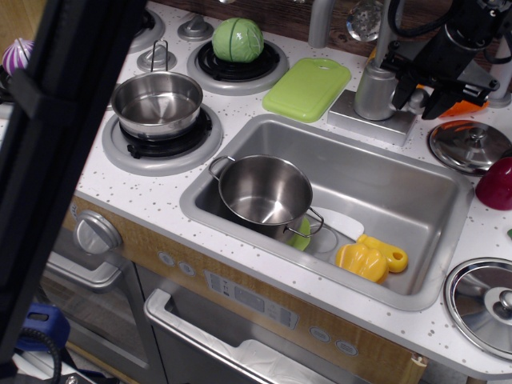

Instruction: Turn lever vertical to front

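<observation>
Jaws astride lever [418,98] (mostly hidden)

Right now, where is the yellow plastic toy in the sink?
The yellow plastic toy lies on the floor of the steel sink basin, in its front right corner, just right of the shiny steel pot that stands in the basin's left half.

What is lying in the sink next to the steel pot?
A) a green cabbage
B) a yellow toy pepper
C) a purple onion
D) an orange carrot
B: the yellow pepper lies on the sink floor, right of the pot; the cabbage sits on a back burner.
</observation>
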You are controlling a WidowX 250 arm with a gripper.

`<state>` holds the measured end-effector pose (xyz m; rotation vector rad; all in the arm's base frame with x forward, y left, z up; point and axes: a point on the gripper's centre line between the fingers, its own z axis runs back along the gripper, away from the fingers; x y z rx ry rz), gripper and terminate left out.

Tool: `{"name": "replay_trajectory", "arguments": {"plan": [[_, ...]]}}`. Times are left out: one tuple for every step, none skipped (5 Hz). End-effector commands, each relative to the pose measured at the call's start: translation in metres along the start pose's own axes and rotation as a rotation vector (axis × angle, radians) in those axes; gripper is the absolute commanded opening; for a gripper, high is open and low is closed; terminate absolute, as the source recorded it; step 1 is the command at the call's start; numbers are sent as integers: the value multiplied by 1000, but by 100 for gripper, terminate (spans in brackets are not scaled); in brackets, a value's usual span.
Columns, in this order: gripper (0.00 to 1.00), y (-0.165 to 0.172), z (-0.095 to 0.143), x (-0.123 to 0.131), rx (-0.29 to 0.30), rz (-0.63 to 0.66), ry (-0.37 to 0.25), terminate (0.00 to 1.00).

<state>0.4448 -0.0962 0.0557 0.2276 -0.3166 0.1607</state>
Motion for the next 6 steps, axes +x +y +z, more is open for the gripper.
{"name": "replay_trajectory", "arguments": {"plan": [[0, -21, 41, -2, -104, 23, -61, 0], [0, -27, 34, -6, -135, 31, -47, 0], [0, -26, 26, -7, -158, 34, -53, 0], [0, -26, 23, -8, -177, 47, -53, 0], [0, -26, 22, -8, -178, 41, -55, 0], [100, -20, 36, -5, -165, 23, -31, 100]]}}
